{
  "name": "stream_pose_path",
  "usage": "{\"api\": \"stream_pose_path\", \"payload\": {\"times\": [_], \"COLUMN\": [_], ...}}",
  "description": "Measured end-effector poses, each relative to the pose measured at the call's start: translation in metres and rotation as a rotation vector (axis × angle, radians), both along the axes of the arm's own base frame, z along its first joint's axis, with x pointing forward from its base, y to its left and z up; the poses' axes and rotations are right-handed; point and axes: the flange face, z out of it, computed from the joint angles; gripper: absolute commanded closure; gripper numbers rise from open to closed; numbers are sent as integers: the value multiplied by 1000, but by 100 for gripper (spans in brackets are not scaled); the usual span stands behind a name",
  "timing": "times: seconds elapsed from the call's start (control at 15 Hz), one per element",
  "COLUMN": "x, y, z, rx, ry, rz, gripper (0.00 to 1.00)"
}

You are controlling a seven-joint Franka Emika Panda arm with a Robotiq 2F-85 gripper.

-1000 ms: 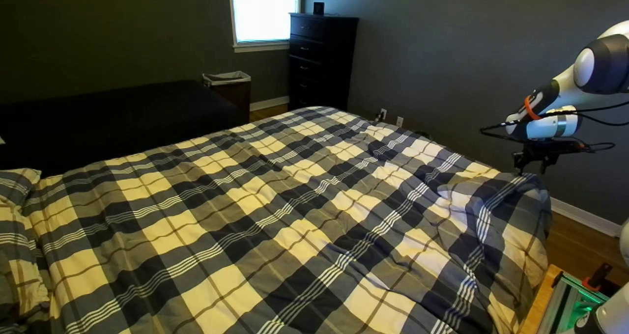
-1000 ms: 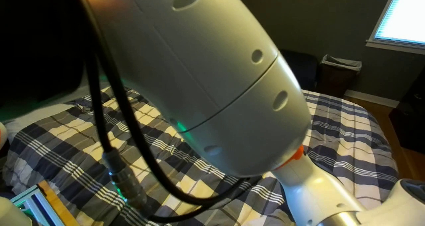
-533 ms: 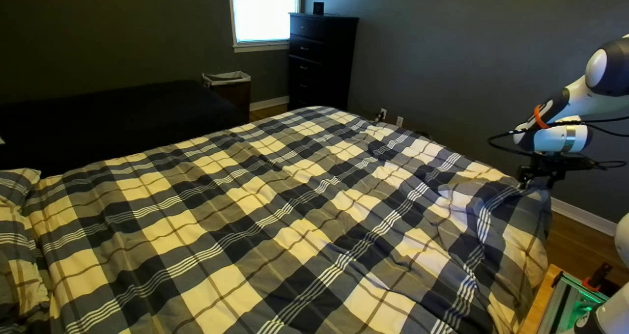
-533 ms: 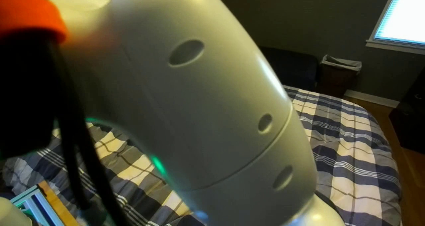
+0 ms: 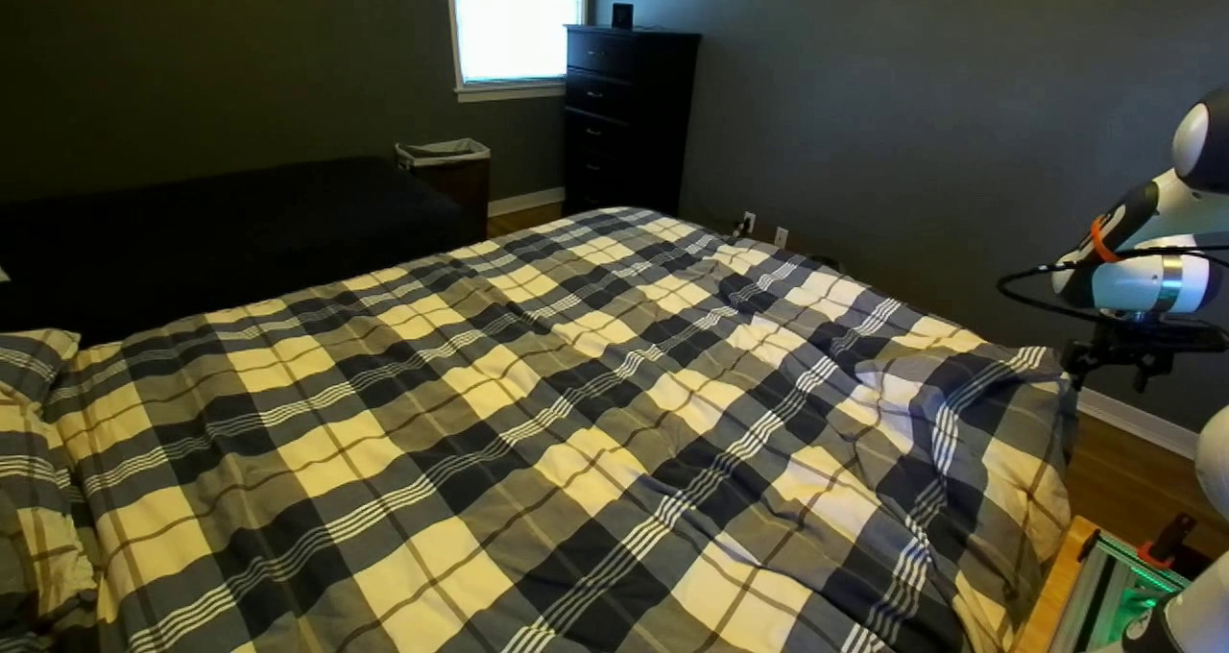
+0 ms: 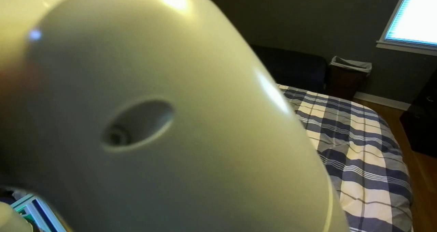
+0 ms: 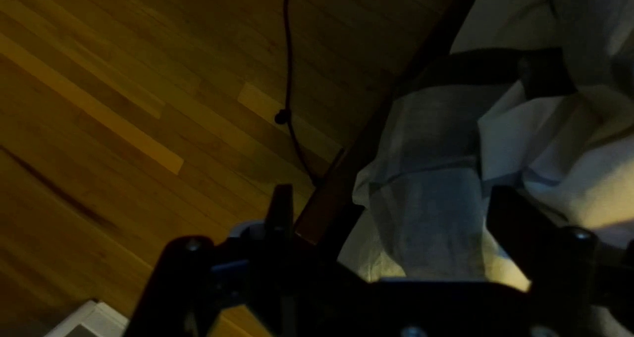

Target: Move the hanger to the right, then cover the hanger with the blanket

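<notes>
The plaid blanket (image 5: 538, 394) is spread over the bed with wrinkles and a raised fold near its right end. It also shows behind the arm in an exterior view (image 6: 362, 163). The hanger does not show in any view; it is hidden or out of view. My gripper (image 5: 1110, 373) is just off the bed's right end, near the height of the blanket's top edge. In the wrist view my gripper (image 7: 392, 196) is open, its fingers wide apart and nothing held. The blanket's hanging side (image 7: 431, 213) shows beyond and between the fingers; I cannot tell whether they touch.
A wooden floor (image 7: 124, 104) with a dark cord (image 7: 289, 54) lies beside the bed. A dark bed-frame edge (image 7: 324, 205) runs below the blanket. The arm's base table (image 5: 1051, 576) stands by the bed. A dresser (image 5: 629, 120) and a hamper (image 5: 446, 178) stand at the back.
My gripper has moved right and down, from above the blanket's corner to beside the bed's end. The arm fills more of an exterior view. The blanket looks unchanged.
</notes>
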Motion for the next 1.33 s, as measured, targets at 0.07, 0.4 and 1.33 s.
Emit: {"api": "stream_pose_path", "payload": {"times": [0.07, 0.4, 1.33], "x": [4, 41, 12], "y": [0, 5, -20], "z": [-4, -24, -19], "rx": [1, -14, -80], "ry": [-18, -125, -52], "rz": [2, 48, -16], "gripper": [0, 34, 100]}}
